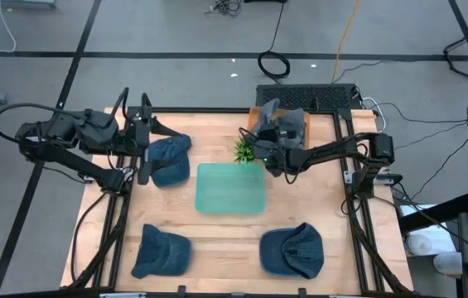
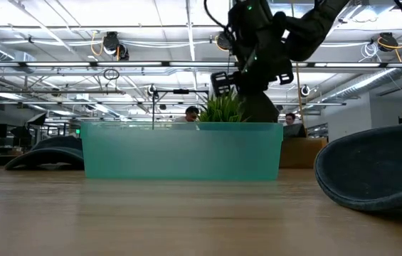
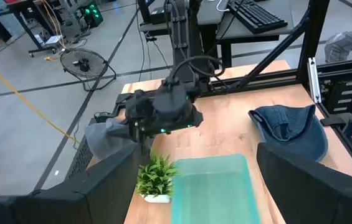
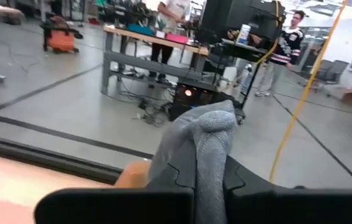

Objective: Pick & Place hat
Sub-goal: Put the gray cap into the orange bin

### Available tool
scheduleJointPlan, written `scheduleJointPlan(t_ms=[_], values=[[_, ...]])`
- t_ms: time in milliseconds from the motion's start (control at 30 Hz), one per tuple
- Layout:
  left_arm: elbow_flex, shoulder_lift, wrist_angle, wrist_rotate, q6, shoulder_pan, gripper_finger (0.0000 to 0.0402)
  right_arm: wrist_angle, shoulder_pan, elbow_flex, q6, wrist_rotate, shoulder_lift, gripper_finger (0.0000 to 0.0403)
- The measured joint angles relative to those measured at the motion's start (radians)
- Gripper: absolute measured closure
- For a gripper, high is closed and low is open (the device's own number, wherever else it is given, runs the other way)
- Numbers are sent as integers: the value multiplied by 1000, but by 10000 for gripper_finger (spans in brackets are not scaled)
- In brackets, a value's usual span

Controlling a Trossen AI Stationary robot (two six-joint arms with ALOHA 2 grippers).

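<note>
A grey hat (image 1: 288, 122) is at the table's far edge, right of centre, with my right gripper (image 1: 278, 137) shut on it; the right wrist view shows its bunched cloth (image 4: 202, 140). Three blue hats lie on the table: far left (image 1: 170, 159), near left (image 1: 161, 251), near right (image 1: 293, 250). My left gripper (image 1: 145, 142) hovers open beside the far-left blue hat, nothing between its fingers (image 3: 95, 186). My right gripper pinches a bunched fold of the grey hat (image 4: 205, 163) between its two fingers. The fingers lie about level and point toward the table's far edge. The cloth stands up beyond the fingertips; whether its lower part rests on anything, I cannot tell.
A teal tray (image 1: 229, 189) sits at the table's centre, with a small green plant (image 1: 245, 151) at its far right corner, close to my right gripper. A brown box (image 1: 255, 114) lies at the far edge beneath the grey hat. People stand in the room beyond.
</note>
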Motion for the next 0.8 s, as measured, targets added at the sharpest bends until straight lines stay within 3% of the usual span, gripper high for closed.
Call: scheduleJointPlan(t_ms=[233,600,667,800], values=[[0,0,-2,0,-28,0,69,-59,-23,-1,63,-55,0,379],[0,0,-42,0,-40,0,69,3,-14,-1,-228,67,-90,235],[0,0,-42,0,-40,0,69,48,-33,-1,-305,-30,-123,223],[0,0,-41,0,-41,0,69,49,-107,-1,-371,-353,-178,230]])
